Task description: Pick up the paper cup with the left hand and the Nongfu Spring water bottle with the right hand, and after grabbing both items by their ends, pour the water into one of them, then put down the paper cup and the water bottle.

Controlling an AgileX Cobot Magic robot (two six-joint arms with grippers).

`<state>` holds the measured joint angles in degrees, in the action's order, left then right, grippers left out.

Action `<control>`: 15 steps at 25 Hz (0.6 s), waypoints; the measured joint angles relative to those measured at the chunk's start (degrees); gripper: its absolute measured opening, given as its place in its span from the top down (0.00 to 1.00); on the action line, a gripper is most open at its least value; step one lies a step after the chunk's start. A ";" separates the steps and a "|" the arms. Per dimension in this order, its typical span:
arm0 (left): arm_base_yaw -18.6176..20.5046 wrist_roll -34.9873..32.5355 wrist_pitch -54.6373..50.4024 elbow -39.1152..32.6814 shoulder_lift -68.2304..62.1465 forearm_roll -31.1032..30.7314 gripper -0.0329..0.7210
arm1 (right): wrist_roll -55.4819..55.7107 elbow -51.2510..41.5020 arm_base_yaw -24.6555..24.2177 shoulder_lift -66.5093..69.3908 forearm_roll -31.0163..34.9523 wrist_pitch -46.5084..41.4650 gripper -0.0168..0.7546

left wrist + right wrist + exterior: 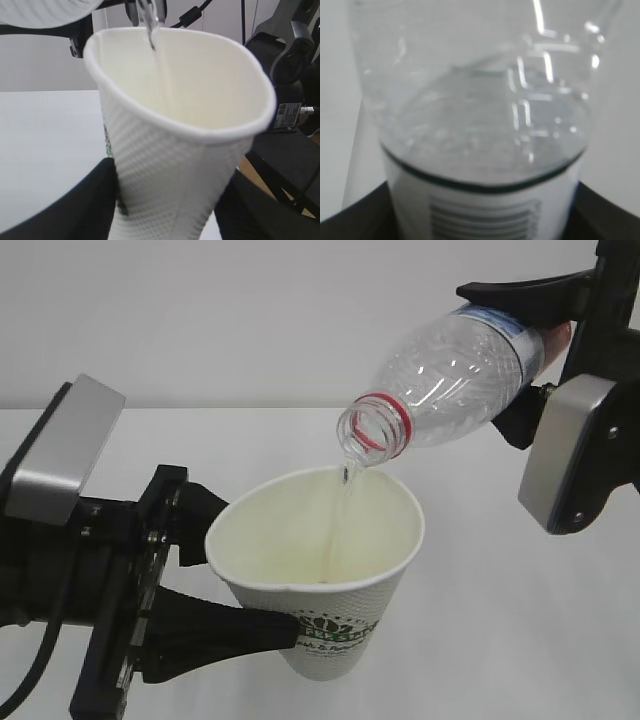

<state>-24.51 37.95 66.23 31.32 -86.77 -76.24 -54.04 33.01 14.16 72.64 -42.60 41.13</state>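
The white paper cup [320, 580] is held off the table, leaning slightly, with my left gripper [290, 625] shut on its lower wall by the green logo. In the left wrist view the cup [175, 165] fills the frame between the black fingers [80, 210]. The clear Nongfu Spring water bottle [450, 375] is tipped mouth-down over the cup, my right gripper [530, 350] shut on its labelled end. A thin stream of water [345, 500] runs from the red-ringed mouth into the cup [150, 30]. In the right wrist view the bottle [480, 150] shows water and a barcode label.
A white table [520, 640] lies beneath both arms, with a pale wall behind. In the left wrist view, black equipment and cables [290, 60] stand at the right beyond the table edge.
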 joint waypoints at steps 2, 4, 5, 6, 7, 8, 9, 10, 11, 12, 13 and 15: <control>0.00 0.00 0.00 0.00 0.00 0.00 0.39 | 0.00 0.00 0.00 0.00 0.19 0.00 0.35; 0.00 0.00 0.00 0.00 0.00 0.00 0.39 | 0.00 0.00 0.00 0.00 0.19 0.00 0.35; 0.00 0.00 0.00 0.00 0.00 0.00 0.39 | 0.00 0.00 0.00 0.00 0.19 0.00 0.35; 0.00 0.00 0.00 0.00 0.00 0.00 0.39 | 0.00 0.00 0.00 0.00 0.24 0.00 0.35; 0.00 0.00 0.00 0.00 0.00 0.00 0.39 | 0.00 0.00 0.00 0.00 0.33 0.00 0.35; 0.00 0.00 0.00 0.00 0.00 0.00 0.39 | 0.00 0.00 0.00 0.00 0.33 0.00 0.35; 0.00 0.00 0.00 0.00 0.00 0.00 0.39 | 0.00 0.00 0.00 0.00 0.33 0.00 0.35; 0.00 0.00 0.00 0.00 0.00 0.00 0.39 | 0.00 0.00 0.00 0.00 0.37 0.00 0.35; 0.00 0.00 0.00 0.00 0.00 0.00 0.39 | 0.00 0.00 0.00 0.00 0.46 0.00 0.35; 0.00 0.00 0.00 -0.09 0.00 0.00 0.39 | -0.13 0.00 0.00 0.00 0.46 0.00 0.35; 0.00 0.00 0.00 -0.09 0.00 0.00 0.39 | -0.26 0.00 0.00 0.00 0.51 0.00 0.35; 0.00 0.00 0.00 -0.09 0.00 0.00 0.39 | -0.53 0.00 0.00 0.00 0.51 0.00 0.35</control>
<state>-24.51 37.95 66.23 31.23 -86.77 -76.24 -54.57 33.01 14.16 72.64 -42.09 41.13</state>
